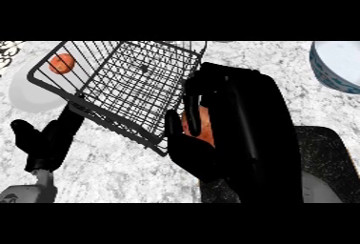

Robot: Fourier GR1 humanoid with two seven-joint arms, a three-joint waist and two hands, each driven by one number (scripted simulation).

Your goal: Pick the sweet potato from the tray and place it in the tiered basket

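Observation:
An orange-brown sweet potato (200, 125) shows between the curled fingers and thumb of my right hand (232, 124), which is raised close to the view and hides most of it. The hand sits just right of the black wire tiered basket (134, 81), close to its right edge. A dark tray (325, 152) lies at the lower right, mostly behind the hand and forearm. My left hand (35, 143) rests at the lower left with relaxed fingers, holding nothing.
An orange round fruit (62, 63) lies outside the basket, seen through its left side wires. A white plate (32, 97) sits under the basket's left side. A blue-rimmed white bowl (339, 64) stands at the upper right. The counter is speckled grey.

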